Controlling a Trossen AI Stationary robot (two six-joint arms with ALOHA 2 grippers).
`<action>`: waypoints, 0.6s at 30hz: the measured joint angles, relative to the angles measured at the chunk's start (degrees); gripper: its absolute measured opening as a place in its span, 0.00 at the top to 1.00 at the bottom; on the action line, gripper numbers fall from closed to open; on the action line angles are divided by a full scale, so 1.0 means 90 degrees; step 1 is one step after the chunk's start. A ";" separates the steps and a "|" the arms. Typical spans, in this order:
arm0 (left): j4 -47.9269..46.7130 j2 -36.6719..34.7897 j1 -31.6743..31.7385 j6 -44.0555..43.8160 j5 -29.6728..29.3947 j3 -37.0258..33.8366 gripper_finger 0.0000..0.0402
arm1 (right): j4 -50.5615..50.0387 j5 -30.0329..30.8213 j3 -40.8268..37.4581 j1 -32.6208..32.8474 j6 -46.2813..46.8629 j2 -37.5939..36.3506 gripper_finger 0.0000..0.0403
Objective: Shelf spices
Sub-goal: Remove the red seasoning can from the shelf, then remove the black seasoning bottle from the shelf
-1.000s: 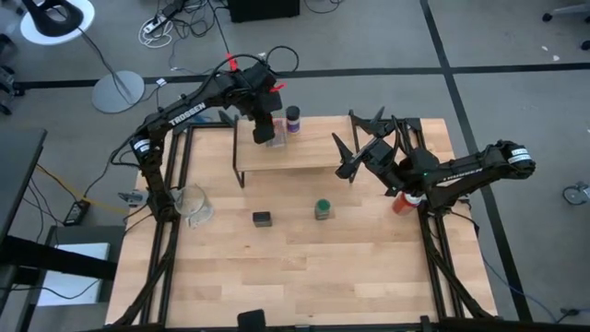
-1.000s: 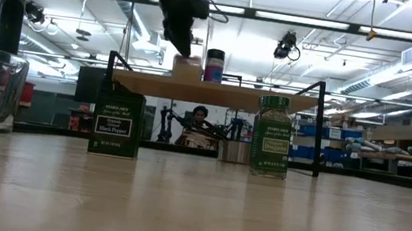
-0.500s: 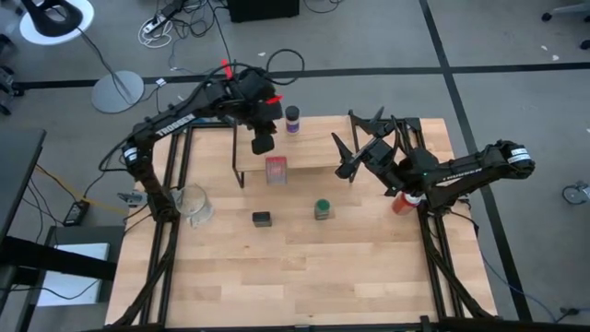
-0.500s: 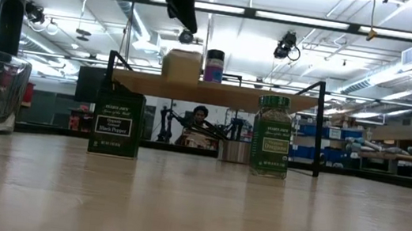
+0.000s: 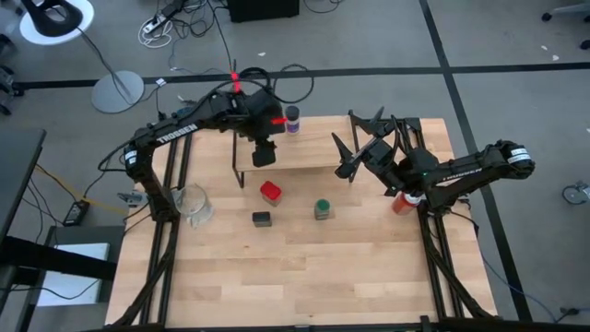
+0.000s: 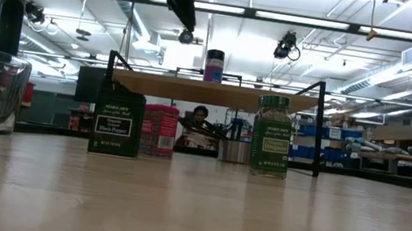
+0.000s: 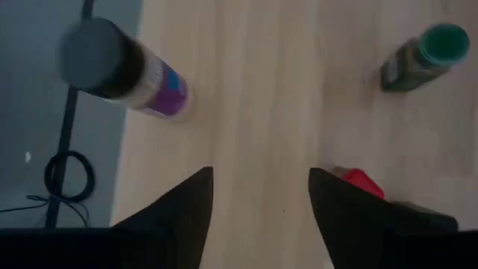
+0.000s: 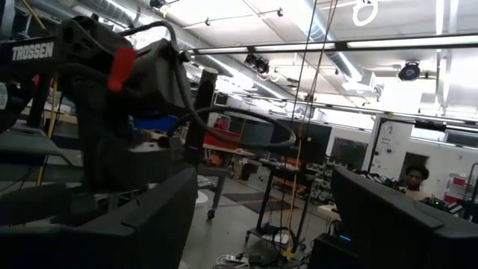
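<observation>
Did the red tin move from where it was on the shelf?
Yes. The red tin has come off the shelf and now sits on the table in front of it, just behind the dark tin.

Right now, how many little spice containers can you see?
4. The purple-labelled jar stands on the shelf. The red tin, the dark tin and the green jar sit on the table.

The shelf (image 5: 309, 148), a light plank on thin black legs, stands near the tabletop's far edge. The purple-labelled jar (image 5: 293, 119) stands upright at the middle of its far edge. On the tabletop in front sit the red tin (image 5: 270, 192), the dark tin (image 5: 262, 219) and the upright green jar (image 5: 323, 209).
</observation>
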 joint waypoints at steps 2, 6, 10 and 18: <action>-0.0101 0.0000 -0.0063 -0.0054 -0.0048 0.0000 0.42 | 0.0000 0.0000 0.0000 0.0000 0.0000 0.0000 0.24; -0.0188 -0.0005 -0.0163 -0.0094 -0.0238 0.0000 0.42 | 0.0000 0.0000 0.0000 0.0000 0.0000 0.0000 0.24; 0.0240 -0.0012 -0.0126 -0.0024 -0.0743 -0.0079 0.42 | 0.0000 0.0000 0.0000 0.0000 0.0000 0.0000 0.24; 0.2200 -0.0015 0.0395 0.0319 -0.0415 -0.0421 0.42 | 0.0000 0.0000 0.0000 0.0000 -0.0002 0.0000 0.24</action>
